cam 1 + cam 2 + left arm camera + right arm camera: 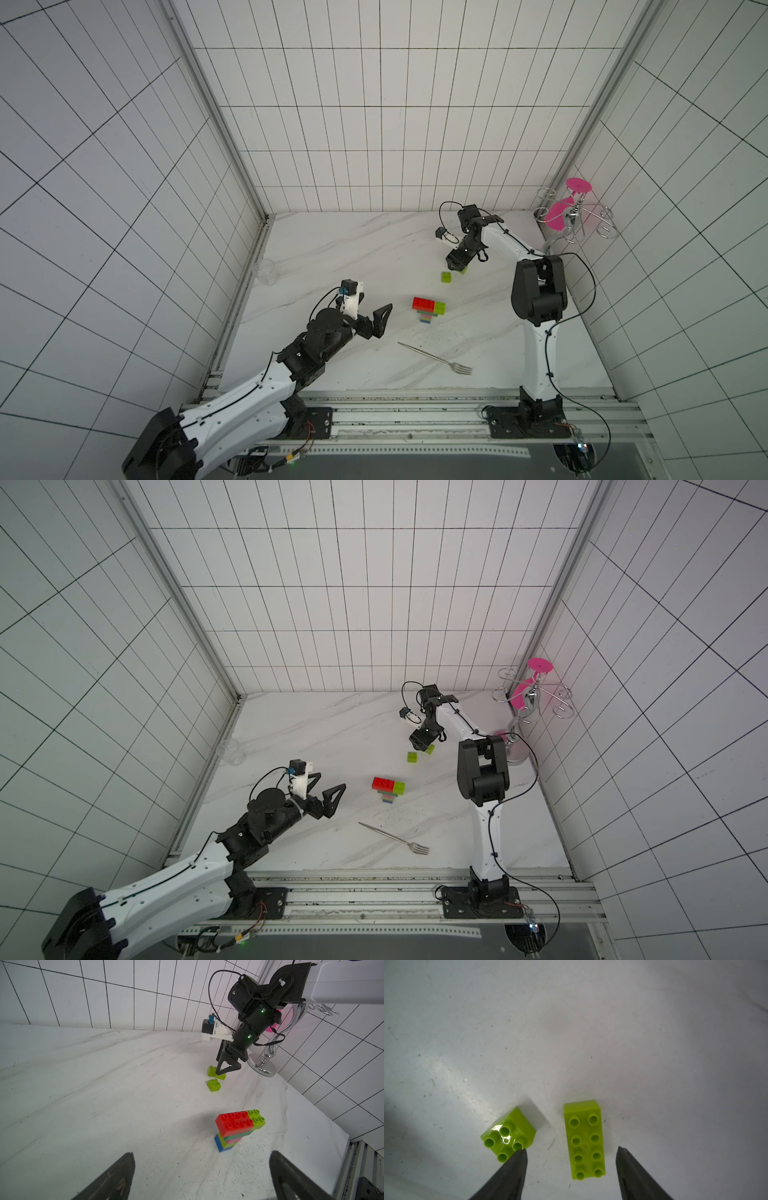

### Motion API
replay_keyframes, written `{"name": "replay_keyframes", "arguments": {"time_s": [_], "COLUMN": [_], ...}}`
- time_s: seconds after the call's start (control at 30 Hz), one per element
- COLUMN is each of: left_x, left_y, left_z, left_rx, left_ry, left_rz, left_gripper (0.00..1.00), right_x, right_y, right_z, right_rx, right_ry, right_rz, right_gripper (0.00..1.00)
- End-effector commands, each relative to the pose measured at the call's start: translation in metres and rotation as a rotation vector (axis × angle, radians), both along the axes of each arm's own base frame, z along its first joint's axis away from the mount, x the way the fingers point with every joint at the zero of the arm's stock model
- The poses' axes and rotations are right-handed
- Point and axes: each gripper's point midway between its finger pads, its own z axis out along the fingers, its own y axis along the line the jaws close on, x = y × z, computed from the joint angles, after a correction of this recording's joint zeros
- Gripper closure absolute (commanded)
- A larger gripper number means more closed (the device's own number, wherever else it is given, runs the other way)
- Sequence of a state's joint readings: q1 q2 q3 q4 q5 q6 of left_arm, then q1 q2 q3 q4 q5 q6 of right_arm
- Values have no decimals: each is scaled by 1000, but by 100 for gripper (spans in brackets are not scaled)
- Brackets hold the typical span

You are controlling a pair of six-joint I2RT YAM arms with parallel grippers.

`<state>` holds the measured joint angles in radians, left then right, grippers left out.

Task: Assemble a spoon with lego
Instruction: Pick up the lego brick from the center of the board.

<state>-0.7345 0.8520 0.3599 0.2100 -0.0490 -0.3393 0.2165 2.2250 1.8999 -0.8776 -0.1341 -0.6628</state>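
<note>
The spoon (428, 309) (388, 788) is a small brick stack at mid-table, red and lime on top of dark green, pink, lime and blue layers (239, 1128). Two loose lime lego bricks lie further back: a square one (508, 1138) (446, 277) and a long eight-stud one (584, 1140) (430, 749). My right gripper (571, 1149) (455, 264) points down, open, its fingers straddling the long brick with a gap on each side; one fingertip (521, 1154) overlaps the square brick's corner. My left gripper (202, 1153) (330, 782) hovers wide open and empty, left of the spoon.
A metal fork (436, 357) (395, 838) lies in front of the spoon. A clear cup (266, 271) stands at the table's left edge. A chrome rack with pink glasses (575, 212) fills the back right corner, its base (262, 1068) at the table's right edge.
</note>
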Motion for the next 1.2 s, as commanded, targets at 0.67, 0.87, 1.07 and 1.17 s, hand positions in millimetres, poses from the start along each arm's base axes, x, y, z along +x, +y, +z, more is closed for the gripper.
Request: {"name": "replay_keyframes", "arguments": {"time_s": [0.67, 0.87, 1.07, 1.17], "left_x": [-1, -1, 1, 2], "left_y": [-10, -12, -12, -12], "left_z": [7, 5, 3, 2], "left_rx": [-23, -19, -10, -8], "left_ry": [6, 9, 14, 15], "left_rz": [-42, -46, -40, -37], "left_gripper": [1, 1, 1, 1], "right_x": [2, 5, 2, 1], "right_y": [-10, -4, -3, -2], "right_z": [-39, -47, -37, -23], "right_rx": [20, 0, 15, 32], "right_ry": [151, 156, 137, 101], "right_rz": [18, 34, 48, 52], "right_gripper": [44, 63, 80, 85]}}
